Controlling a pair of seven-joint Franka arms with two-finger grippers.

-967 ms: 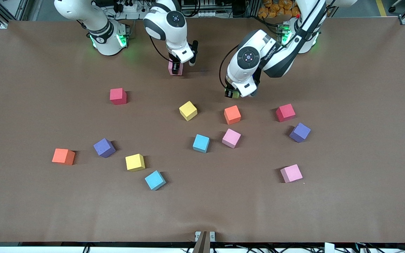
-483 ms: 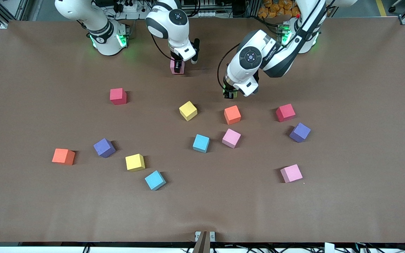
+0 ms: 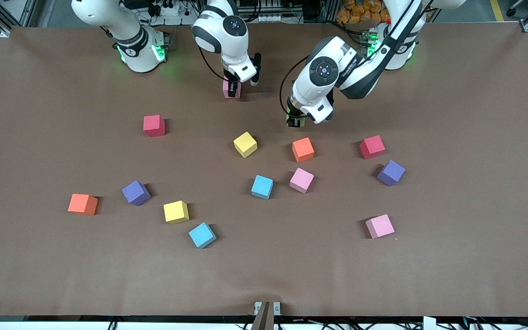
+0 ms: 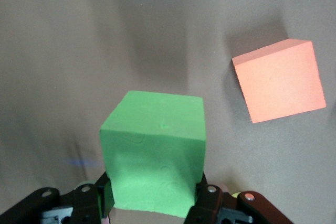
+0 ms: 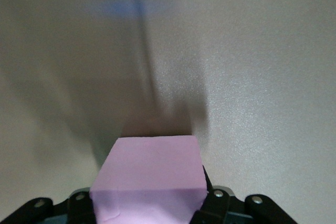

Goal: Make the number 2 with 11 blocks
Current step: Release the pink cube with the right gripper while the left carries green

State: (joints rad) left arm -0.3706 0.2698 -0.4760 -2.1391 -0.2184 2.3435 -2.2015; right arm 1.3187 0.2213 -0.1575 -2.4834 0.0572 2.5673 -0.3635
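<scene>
My left gripper [image 3: 295, 120] is shut on the green block [image 4: 155, 150] and holds it above the table, beside an orange block [image 3: 303, 149] that also shows in the left wrist view [image 4: 278, 80]. My right gripper [image 3: 232, 89] is shut on a pink block [image 5: 149, 177], low over the table near the robots' bases. Loose on the table lie a yellow block [image 3: 245, 144], pink blocks [image 3: 301, 180] [image 3: 379, 226], light blue blocks [image 3: 262, 187] [image 3: 202, 235], a yellow block [image 3: 176, 211], orange blocks [image 3: 82, 204] and purple blocks [image 3: 136, 192] [image 3: 391, 173]. No number 2 shows.
Two red cubes lie on the brown table, one [image 3: 154, 125] toward the right arm's end, one [image 3: 372, 146] toward the left arm's end beside a purple block. A bracket [image 3: 266, 308] sits at the table edge nearest the front camera.
My left gripper has carried the green block a little toward the right arm's end, away from the orange block. My right gripper has shifted only slightly with the pink block.
</scene>
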